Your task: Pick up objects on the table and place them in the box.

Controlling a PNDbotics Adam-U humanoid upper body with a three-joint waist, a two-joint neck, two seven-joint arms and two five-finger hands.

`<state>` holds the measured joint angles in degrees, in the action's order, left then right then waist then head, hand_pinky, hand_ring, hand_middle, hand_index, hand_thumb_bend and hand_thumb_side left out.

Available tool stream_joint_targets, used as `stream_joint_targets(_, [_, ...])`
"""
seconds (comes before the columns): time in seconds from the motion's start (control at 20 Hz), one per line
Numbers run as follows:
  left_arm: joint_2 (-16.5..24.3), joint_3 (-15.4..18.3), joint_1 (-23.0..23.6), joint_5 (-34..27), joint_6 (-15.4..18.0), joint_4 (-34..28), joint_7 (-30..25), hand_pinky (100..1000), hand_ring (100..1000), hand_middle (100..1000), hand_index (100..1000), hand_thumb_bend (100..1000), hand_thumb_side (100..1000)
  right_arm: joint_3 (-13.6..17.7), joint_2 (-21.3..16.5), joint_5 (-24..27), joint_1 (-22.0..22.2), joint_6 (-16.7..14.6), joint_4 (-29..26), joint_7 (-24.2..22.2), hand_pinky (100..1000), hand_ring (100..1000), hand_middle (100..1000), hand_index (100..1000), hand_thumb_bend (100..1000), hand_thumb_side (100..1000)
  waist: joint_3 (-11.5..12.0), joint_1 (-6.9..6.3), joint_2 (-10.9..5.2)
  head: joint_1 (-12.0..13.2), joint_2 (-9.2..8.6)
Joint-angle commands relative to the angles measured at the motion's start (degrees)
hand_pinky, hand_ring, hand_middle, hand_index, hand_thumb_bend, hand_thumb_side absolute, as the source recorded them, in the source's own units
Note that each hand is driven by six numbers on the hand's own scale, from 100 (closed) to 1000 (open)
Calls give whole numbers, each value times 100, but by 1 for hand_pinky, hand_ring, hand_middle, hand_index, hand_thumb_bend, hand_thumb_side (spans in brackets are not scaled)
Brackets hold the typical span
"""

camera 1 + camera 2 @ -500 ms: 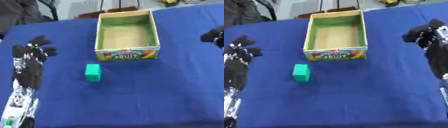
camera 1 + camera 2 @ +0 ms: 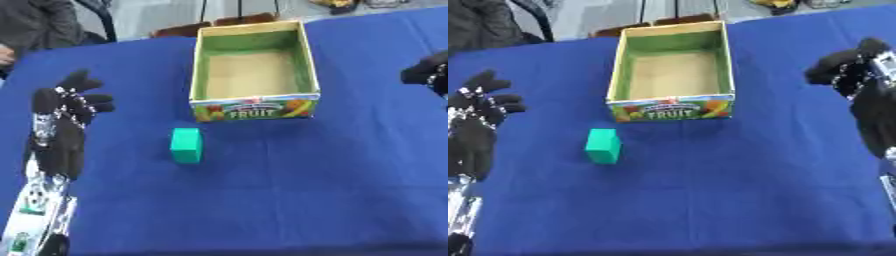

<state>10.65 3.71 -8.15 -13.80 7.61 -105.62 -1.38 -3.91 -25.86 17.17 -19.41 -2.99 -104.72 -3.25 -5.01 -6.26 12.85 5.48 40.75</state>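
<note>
While the left hand point(image 2: 61, 125) hovers, the green block point(image 2: 185, 145) lies apart.

Blue tabletop point(image 2: 289, 200) lay bare across the whole near half, giving open passage from either side. Only 2 things stood on it: the green block point(image 2: 186, 145), alone left of centre with bare cloth on every side, and the open-topped box point(image 2: 254, 75) beyond it, apart from the block by a strip of cloth. The box's 4 upright walls barred any low sideways entry; its inside held nothing and lay open from above. The left hand point(image 2: 61, 125) hovered well left of the block, the right hand point(image 2: 859, 75) well right of the box.
</note>
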Motion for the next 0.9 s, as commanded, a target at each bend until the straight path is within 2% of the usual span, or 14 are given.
stream_joint_targets(0.05, [173, 54, -71, 62, -10, -91, -78, 679, 653, 698, 849, 691, 729, 42, -48, -20, -65, -2, -94, 20, 719, 663, 551, 629, 100, 923, 1, 33, -102, 10, -30])
stream_joint_targets(0.2, [352, 54, -99, 255, -58, -140, -207, 695, 660, 703, 856, 636, 597, 42, -53, -6, -59, 4, -85, 24, 719, 663, 551, 628, 100, 924, -6, 27, -110, 12, -28])
stream_joint_targets(0.35, [589, 25, -128, 524, -126, -202, -384, 707, 662, 704, 860, 591, 537, 41, -57, 2, -58, 6, -83, 24, 718, 663, 551, 628, 100, 924, -13, 19, -115, 13, -32])
stream_joint_targets(0.45, [662, 12, -138, 690, -161, -234, -453, 707, 662, 704, 860, 591, 537, 41, -57, 4, -58, 6, -83, 24, 718, 663, 551, 628, 100, 924, -15, 18, -116, 12, -33])
stream_joint_targets(0.5, [702, -23, -161, 757, -190, -243, -484, 744, 680, 722, 891, 533, 472, 36, -64, 3, -59, 9, -81, 20, 718, 663, 550, 628, 100, 925, -26, -2, -119, 17, -31])
stream_joint_targets(0.65, [1079, -372, -278, 1026, -422, -237, -721, 753, 689, 732, 903, 495, 469, 33, -83, -4, -50, 13, -75, 16, 718, 663, 550, 628, 100, 925, -35, -34, -130, 9, -22])
stream_joint_targets(0.9, [1877, -768, -545, 1522, -650, -63, -1213, 768, 711, 749, 913, 519, 460, 34, -78, -7, -32, 16, -65, 17, 718, 662, 550, 627, 100, 926, -27, -30, -147, -7, -8])
